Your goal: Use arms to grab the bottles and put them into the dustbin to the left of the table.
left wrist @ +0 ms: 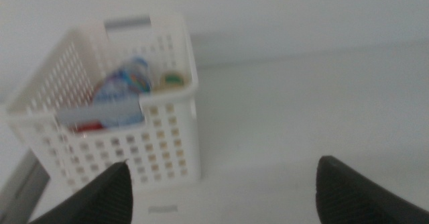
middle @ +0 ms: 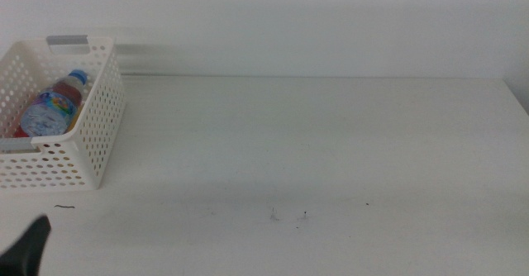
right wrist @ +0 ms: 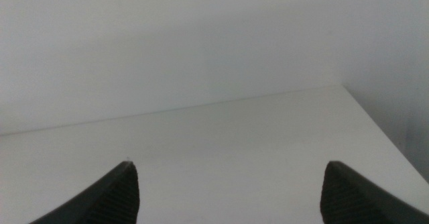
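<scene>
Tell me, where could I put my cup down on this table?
Almost anywhere: the white tabletop lies bare from the white perforated plastic dustbin at its left edge across to its right edge. Only the dustbin is crowded, with bottles lying inside. The left gripper sits at the near-left corner.

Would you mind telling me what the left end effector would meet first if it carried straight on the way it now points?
Probably the back wall first. The left end effector is open and empty, pointing almost level at the back wall just right of the dustbin, which holds the bottles. Depth is unclear, so it might clip the dustbin's corner.
</scene>
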